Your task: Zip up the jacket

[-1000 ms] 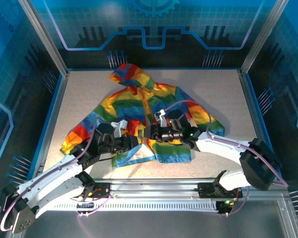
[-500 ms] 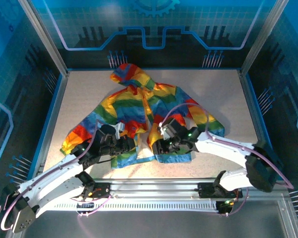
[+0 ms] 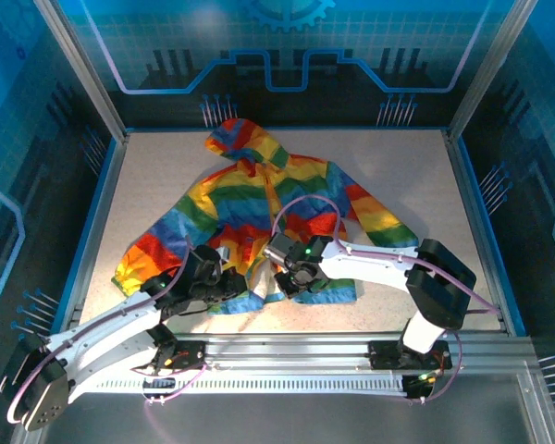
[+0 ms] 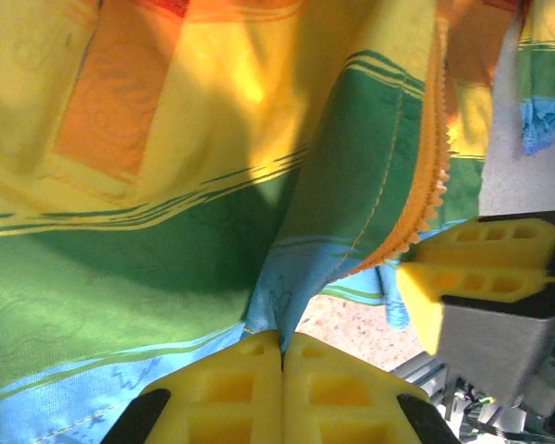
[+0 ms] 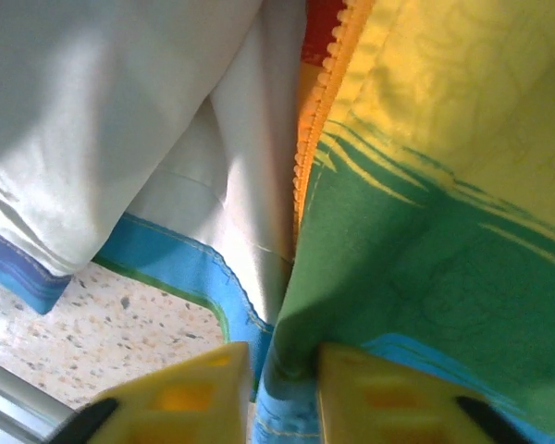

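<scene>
We look down from above and behind the arm bases, facing forward over the whole table (image 3: 398, 157), far enough back to take in the entire jacket (image 3: 250, 199). Our two wrist views sit almost against the cloth, one looking out past the left gripper (image 4: 282, 353), the other past the right gripper (image 5: 284, 359). All three share the orange zipper (image 4: 437, 157) edge near the jacket's blue hem (image 5: 180, 250).

The jacket (image 3: 259, 199) lies spread on the table (image 3: 425, 166), hood (image 3: 245, 139) at its far end. My left gripper (image 3: 233, 283) pinches the jacket's near hem (image 3: 252, 301) left of the zipper (image 4: 437, 139); my right gripper (image 3: 289, 277) takes the hem just right of it (the two nearly side by side).
</scene>
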